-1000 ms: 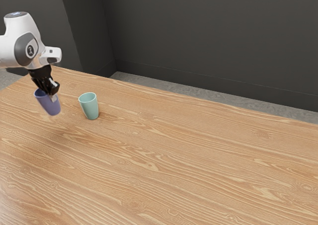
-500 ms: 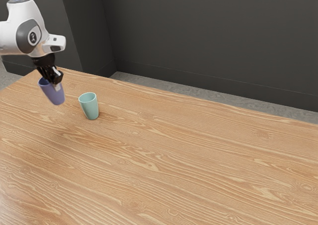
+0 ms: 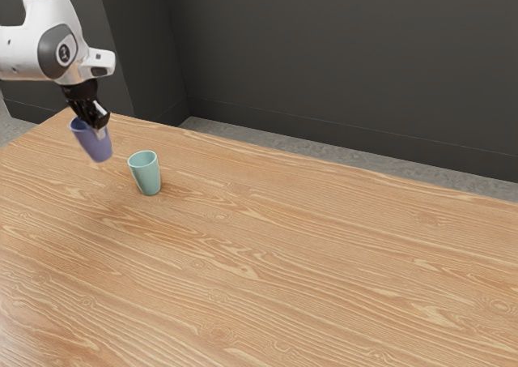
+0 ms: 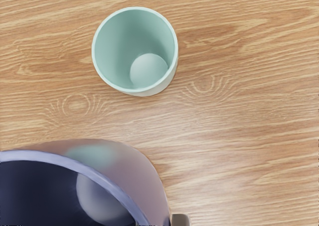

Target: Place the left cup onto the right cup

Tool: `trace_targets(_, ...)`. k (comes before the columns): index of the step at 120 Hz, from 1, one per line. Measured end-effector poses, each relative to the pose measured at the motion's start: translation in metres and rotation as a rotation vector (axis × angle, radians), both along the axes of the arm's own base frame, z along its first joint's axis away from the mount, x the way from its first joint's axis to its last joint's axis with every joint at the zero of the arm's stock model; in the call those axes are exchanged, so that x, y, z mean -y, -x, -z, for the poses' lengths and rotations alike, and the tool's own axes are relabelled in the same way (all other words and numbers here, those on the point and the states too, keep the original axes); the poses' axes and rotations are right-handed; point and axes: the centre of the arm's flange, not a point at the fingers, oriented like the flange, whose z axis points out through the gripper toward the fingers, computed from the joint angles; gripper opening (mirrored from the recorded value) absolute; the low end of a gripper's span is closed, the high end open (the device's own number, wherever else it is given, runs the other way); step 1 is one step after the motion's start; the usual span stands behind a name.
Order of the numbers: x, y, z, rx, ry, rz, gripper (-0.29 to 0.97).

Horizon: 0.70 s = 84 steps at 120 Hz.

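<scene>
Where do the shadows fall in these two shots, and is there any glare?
Exterior view: even light; the green cup throws a faint shadow on the table; no glare. Wrist view: a soft shadow beside the green cup, and a pale greenish tint on the wall of the purple cup.

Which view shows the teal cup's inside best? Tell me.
The wrist view: it looks down into the teal cup, showing rim and empty bottom. The exterior view shows it from the side, upright on the table, near the held purple cup.
</scene>
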Motion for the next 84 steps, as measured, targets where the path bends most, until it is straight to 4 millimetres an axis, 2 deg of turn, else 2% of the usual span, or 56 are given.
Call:
trace_targets(48, 0.017, -0.03, -0.004, 0.014, -0.008, 0.044, -0.11)
trace_targets(84, 0.026, -0.047, 0.008, 0.0, -0.002, 0.068, -0.11)
